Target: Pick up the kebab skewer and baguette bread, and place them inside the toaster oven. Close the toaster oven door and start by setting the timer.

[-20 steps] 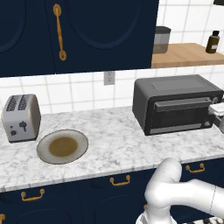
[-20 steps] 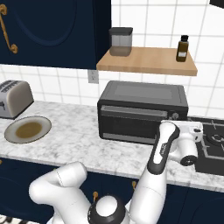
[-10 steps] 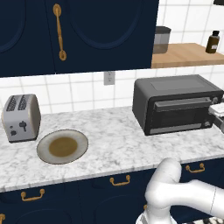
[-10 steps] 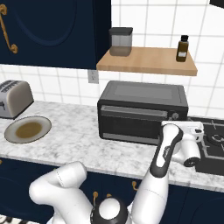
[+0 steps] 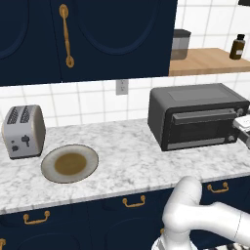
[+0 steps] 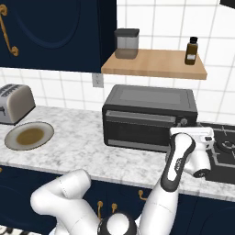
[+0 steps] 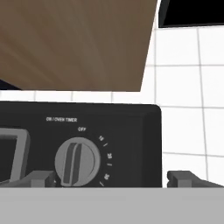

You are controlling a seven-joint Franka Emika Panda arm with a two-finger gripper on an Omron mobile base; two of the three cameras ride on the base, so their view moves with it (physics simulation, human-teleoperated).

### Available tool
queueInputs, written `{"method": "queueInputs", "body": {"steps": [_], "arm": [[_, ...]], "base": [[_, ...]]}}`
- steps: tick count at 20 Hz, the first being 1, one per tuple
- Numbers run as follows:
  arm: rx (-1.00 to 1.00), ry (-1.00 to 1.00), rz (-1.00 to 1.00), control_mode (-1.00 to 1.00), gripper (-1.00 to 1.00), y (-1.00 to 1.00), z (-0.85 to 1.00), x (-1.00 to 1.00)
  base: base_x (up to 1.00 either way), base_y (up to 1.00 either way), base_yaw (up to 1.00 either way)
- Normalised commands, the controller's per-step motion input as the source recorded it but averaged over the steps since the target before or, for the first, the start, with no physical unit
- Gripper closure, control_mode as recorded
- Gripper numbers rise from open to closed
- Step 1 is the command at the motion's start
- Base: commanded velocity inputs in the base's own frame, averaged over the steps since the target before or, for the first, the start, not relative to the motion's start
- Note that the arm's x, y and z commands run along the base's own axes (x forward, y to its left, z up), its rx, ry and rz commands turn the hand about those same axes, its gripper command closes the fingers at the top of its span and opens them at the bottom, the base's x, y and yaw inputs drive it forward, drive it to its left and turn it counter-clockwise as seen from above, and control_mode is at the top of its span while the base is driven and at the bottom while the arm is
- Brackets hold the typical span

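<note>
The arm rises from the base, bends at a white elbow below the worktop's front edge, and reaches up to the right end of the toaster oven (image 6: 149,117). The hand is level and faces the oven's knob column head-on. The gripper (image 7: 113,177) has its fingers (image 7: 41,178) spread to their widest, one tip left of the timer knob (image 7: 77,161) and the other well off to its right; they hold nothing and do not touch the knob.

The timer knob's ridge stands close to upright under the OFF mark. The toaster oven door (image 5: 202,128) is shut, its bar handle along the top edge.

The toaster oven sits at the right part of the worktop (image 5: 127,161), back against the tiled wall. Bare marble lies in front of it to the front edge. In the right base view a black hob (image 6: 225,149) lies directly right of the oven, behind the hand.

Towards the left end stand a silver toaster (image 5: 23,132) near the wall and a grey plate (image 5: 69,163) just in front of it, both well apart from the oven. A wooden shelf (image 6: 156,64) above the oven carries a grey canister (image 6: 126,43) and a brown bottle (image 6: 191,50). Dark cabinets hang over the left half.
</note>
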Motion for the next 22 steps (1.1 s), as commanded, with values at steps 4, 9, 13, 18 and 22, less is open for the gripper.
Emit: {"method": "queueInputs", "body": {"steps": [4,9,13,18,22], "arm": [[0.00,0.00,-0.01,-1.00,-1.00,-0.23,0.17,0.00],[0.00,0.00,-0.04,-1.00,-1.00,-0.22,0.31,-0.01],[0.00,0.00,-0.04,-1.00,-1.00,-0.29,0.23,0.00],[0.00,0.00,-0.04,-1.00,-1.00,-0.38,0.19,-0.01],[0.00,0.00,-0.04,-1.00,-1.00,-0.47,0.30,-0.05]], "base": [[0.00,0.00,0.00],[0.00,0.00,0.00],[0.00,0.00,0.00],[0.00,0.00,0.00],[0.00,0.00,0.00]]}}
